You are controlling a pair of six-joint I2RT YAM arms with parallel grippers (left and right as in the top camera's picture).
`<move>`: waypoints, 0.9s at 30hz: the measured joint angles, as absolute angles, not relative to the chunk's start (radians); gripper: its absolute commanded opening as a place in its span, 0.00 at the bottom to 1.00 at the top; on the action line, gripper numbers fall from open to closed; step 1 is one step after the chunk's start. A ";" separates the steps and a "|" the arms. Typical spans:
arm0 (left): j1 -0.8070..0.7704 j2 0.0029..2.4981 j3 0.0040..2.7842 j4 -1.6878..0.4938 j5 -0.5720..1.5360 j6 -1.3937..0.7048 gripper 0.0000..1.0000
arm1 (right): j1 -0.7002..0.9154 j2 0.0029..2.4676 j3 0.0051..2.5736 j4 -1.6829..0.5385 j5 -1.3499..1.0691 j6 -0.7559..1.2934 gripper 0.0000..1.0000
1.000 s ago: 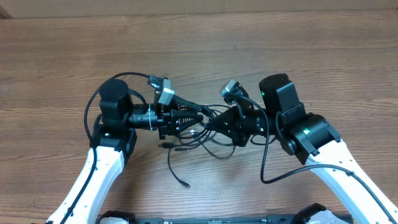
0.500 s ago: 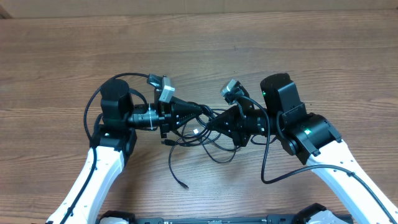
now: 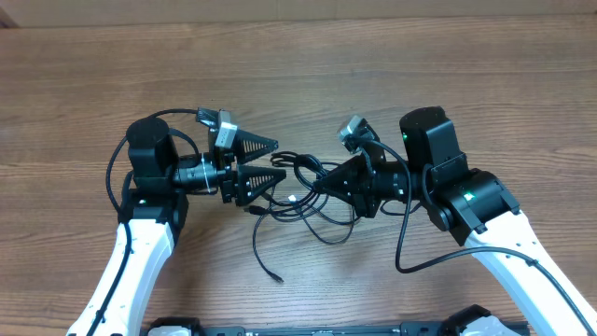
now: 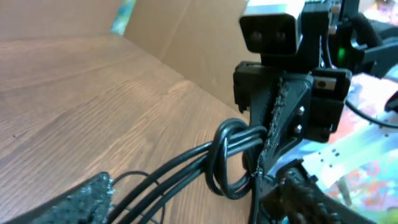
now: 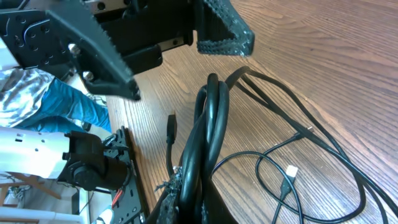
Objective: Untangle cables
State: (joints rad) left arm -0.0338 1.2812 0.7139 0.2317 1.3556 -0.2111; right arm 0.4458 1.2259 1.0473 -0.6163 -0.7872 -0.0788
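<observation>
While right end effector point(image 3: 324, 184) clamps the cables point(image 3: 300, 207), we'd pinch one strand w/ wide-open left end effector point(image 3: 277, 159), pull slow.

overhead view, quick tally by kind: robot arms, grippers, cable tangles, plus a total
robot arms: 2 (left arm, right arm)
grippers: 2 (left gripper open, right gripper shut on the cables)
cable tangles: 1 (separate cords too knotted to count)
total: 5

Looped cables point(image 4: 227, 155) between the right jaws
</observation>
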 measured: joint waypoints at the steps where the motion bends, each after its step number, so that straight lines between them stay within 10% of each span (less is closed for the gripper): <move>1: -0.040 1.281 0.714 0.232 1.358 -0.210 0.93 | 0.446 1.226 1.047 -0.616 -0.788 -0.078 0.04; 15: -0.130 1.281 0.714 0.233 1.365 -0.209 0.93 | 0.446 1.226 1.047 -0.621 -0.789 -0.078 0.04; 27: -0.143 1.281 0.714 0.235 1.373 -0.207 0.53 | 0.446 1.226 1.047 -0.621 -0.804 -0.079 0.04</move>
State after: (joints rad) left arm -0.1429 1.2812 0.7139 0.2352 1.3727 -0.2066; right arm 0.4458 1.2259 1.0473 -0.6209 -0.8036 -0.0788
